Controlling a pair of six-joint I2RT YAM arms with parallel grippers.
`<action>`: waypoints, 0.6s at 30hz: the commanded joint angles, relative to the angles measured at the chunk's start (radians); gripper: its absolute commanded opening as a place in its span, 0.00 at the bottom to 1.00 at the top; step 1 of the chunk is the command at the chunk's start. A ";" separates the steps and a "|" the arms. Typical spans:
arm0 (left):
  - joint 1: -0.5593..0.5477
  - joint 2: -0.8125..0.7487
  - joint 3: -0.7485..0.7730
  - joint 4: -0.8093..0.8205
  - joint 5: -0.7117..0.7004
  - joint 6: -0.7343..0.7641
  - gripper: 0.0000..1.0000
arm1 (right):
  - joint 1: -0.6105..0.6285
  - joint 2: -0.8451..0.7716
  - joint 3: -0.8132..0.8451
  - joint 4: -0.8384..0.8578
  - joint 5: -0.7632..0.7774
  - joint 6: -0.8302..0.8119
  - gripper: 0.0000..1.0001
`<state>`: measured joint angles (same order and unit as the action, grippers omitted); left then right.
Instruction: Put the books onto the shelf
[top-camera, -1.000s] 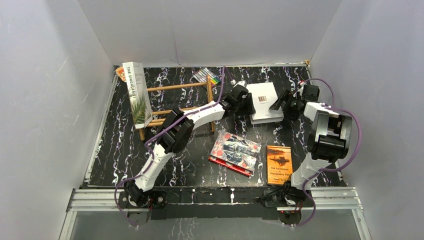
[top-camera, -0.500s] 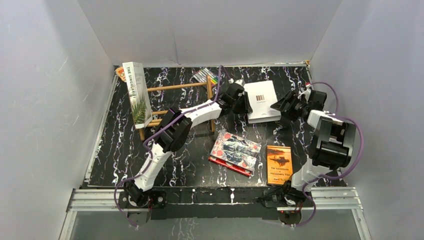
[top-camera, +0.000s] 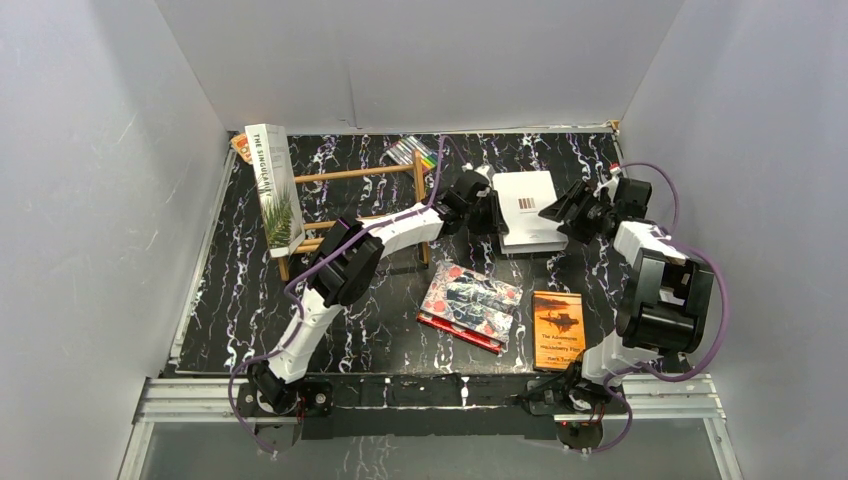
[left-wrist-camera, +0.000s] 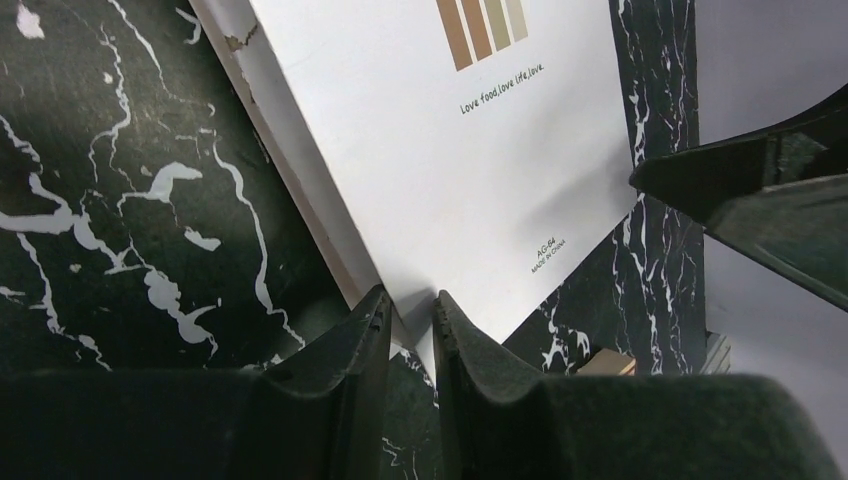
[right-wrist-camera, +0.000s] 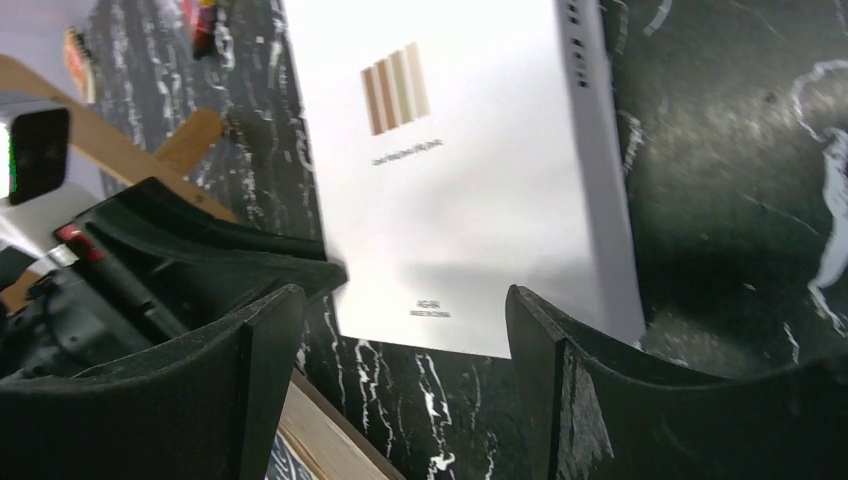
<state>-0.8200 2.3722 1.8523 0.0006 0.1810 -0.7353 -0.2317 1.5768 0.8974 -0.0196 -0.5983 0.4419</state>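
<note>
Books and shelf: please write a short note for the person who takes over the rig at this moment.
Left tool: closed on a corner of the plain white book, which lies flat to the right of the shelf.
Right tool: open above that book's opposite side, holding nothing.
Done: the palm-leaf book stands at the shelf's left end.
Left: the plain white book, the blue patterned book lying on the red book, and the orange book, all on the table.

left arm (top-camera: 335, 275), right arm (top-camera: 655, 290): white link shells, black joint housings, purple cable (top-camera: 437, 175) looped along each. left claw (left-wrist-camera: 410, 300), right claw (right-wrist-camera: 400, 295): matte black tapered fingers.
</note>
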 joint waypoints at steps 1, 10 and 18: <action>0.005 -0.078 -0.050 -0.077 0.047 -0.011 0.00 | -0.003 -0.039 0.003 -0.071 0.118 -0.036 0.82; 0.016 -0.136 -0.065 -0.021 0.059 -0.062 0.00 | -0.003 -0.062 0.037 -0.139 0.230 -0.072 0.82; 0.016 -0.129 -0.055 -0.097 -0.056 -0.080 0.38 | -0.003 -0.029 0.018 -0.124 0.214 -0.075 0.88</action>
<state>-0.8078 2.3093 1.7790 -0.0185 0.2008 -0.7990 -0.2317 1.5440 0.9005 -0.1558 -0.3946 0.3862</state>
